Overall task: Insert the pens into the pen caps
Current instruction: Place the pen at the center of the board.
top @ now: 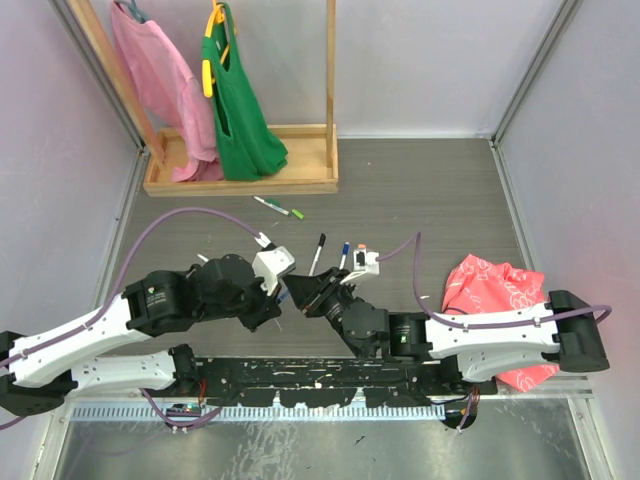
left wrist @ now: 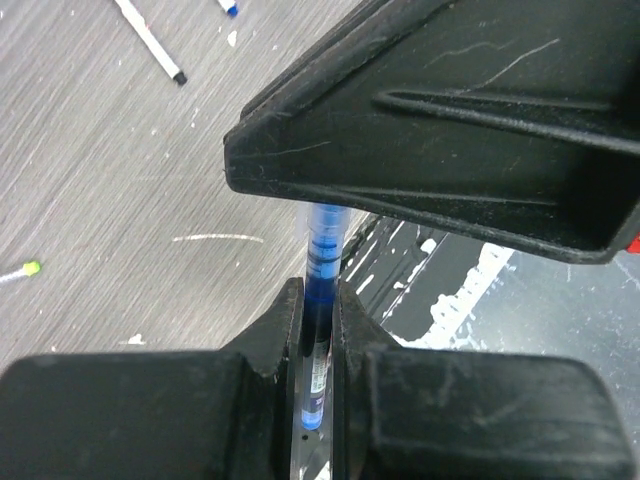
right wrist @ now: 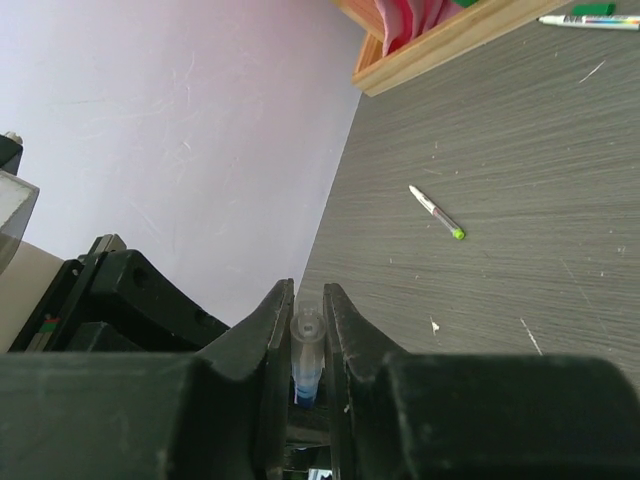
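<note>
Left gripper (left wrist: 318, 292) pinching blue pen (left wrist: 325, 250), right gripper (right wrist: 307, 296) clamping its clear end, both well in front of wooden tray (top: 240, 186), pink garment (top: 160, 85), green garment hanging over tray

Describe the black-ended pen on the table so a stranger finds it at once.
From the wooden rack at the back, come forward past the green-ended pen. The black-ended pen lies loose left of a blue-ended pen; only its end is black.

Tally: five pens I can make out: blue pen (left wrist: 322, 250), black-tipped pen (top: 317, 253), blue-tipped pen (top: 344, 254), light-green-tipped pen (right wrist: 437, 212), dark-green pen (top: 268, 203). Two grippers: left gripper (left wrist: 318, 310), right gripper (right wrist: 308, 305). Two hanging garments: pink garment (top: 160, 80), green garment (top: 235, 100). One wooden rack (top: 240, 185). One red cloth (top: 495, 290).
</note>
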You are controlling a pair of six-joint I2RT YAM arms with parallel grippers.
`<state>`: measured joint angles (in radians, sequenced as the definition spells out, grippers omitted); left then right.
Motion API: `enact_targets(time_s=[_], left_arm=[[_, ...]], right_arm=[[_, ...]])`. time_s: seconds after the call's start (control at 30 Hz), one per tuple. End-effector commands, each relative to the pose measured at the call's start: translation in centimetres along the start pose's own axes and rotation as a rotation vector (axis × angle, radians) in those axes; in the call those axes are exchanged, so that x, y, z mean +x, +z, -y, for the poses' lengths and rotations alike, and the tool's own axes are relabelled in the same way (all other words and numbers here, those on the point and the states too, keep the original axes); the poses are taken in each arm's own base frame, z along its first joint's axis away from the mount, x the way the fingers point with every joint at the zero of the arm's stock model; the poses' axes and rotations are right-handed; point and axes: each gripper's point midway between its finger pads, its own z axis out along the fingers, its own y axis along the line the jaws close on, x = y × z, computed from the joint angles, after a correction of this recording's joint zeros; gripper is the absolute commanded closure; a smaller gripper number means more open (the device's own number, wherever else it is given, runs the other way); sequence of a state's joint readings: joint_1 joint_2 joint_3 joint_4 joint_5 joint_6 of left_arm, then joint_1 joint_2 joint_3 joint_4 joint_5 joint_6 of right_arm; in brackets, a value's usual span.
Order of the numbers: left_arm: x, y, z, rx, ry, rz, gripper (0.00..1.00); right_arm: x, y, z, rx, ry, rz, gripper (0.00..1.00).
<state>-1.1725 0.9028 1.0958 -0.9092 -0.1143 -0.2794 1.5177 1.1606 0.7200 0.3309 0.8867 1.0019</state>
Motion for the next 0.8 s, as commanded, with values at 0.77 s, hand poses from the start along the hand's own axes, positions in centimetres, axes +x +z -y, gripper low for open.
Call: enact_targets(time_s=[0.77], left_arm=[[-17.1,-4.4,1.3,0.086,-0.188,0.746,1.0]], right_arm=[[-12.1,-4.4,-7.0,-0.137,-0.382,0.042,0.84]])
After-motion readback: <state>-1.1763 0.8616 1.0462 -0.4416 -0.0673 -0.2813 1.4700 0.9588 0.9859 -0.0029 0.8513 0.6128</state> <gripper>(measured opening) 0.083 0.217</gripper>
